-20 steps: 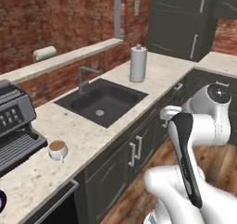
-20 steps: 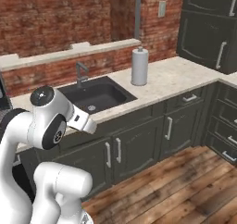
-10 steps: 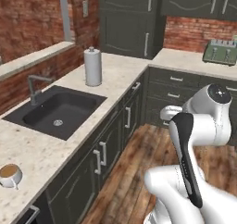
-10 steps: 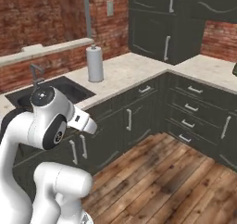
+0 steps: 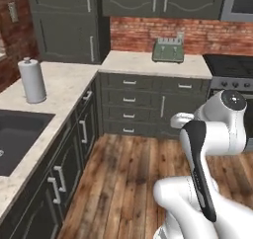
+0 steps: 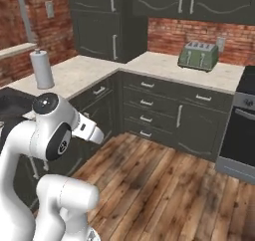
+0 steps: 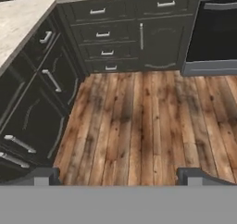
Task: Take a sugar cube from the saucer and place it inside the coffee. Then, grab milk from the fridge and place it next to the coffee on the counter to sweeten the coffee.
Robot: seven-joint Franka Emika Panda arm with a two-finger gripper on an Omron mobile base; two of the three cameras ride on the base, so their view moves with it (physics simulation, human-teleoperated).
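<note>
The end effector is held wide open with nothing in it, and is pointed at the wooden floor. The counter is seen at the side, with a paper roll on it. The arm is likely kept tucked for driving.

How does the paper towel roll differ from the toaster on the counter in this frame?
The paper towel roll is a white upright cylinder; the toaster is a low green box with slots on top. The roll stands on the counter run beside the sink, away from the wall; the toaster sits on the other run, close to the red brick wall and near the oven. Both rest on the same beige counter.
</note>
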